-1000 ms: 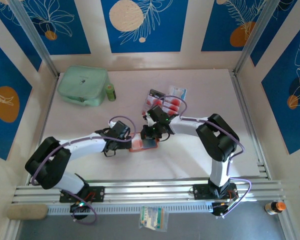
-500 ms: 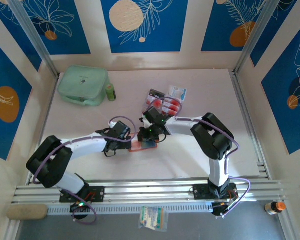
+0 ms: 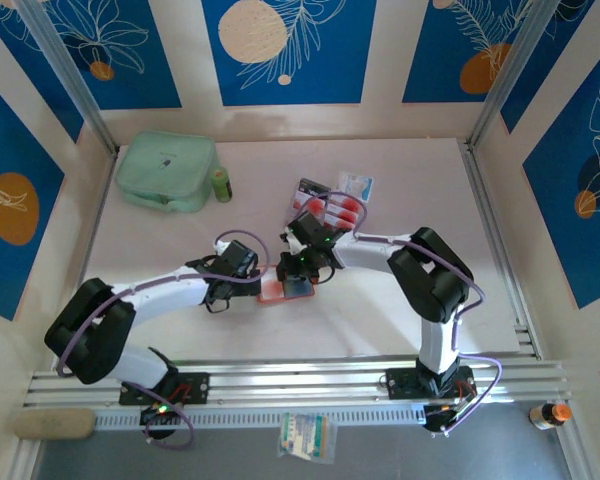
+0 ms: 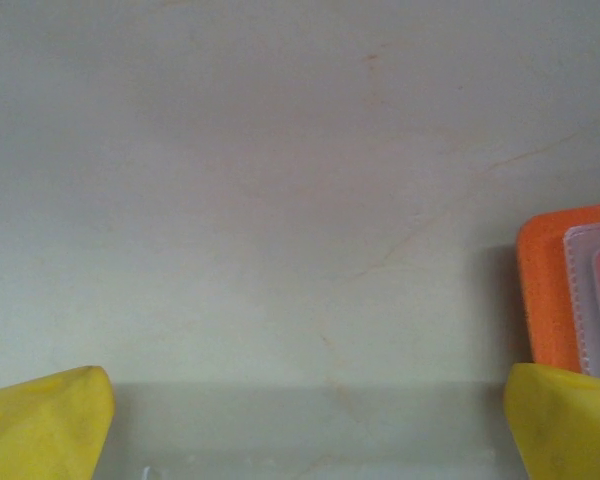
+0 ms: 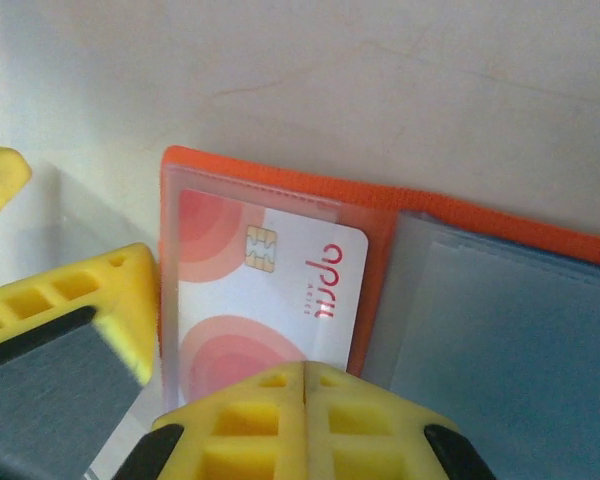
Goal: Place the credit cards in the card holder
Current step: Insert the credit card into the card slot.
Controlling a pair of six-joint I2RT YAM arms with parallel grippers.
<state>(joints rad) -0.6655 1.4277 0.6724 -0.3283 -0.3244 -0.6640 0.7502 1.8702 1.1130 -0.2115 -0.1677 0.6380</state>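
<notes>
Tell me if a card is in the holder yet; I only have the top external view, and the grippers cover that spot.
Observer: Yes. In the right wrist view a credit card with red circles and a chip sits under clear plastic on one side of the open card holder.
Operator: Is the right gripper holding that card?
Observer: The right gripper is shut, its tips meeting over the card's near edge. I cannot tell if they pinch it.
Operator: And the left one?
Observer: In the left wrist view the left gripper is open, its fingers wide apart, with one tip beside the holder's orange edge.
</notes>
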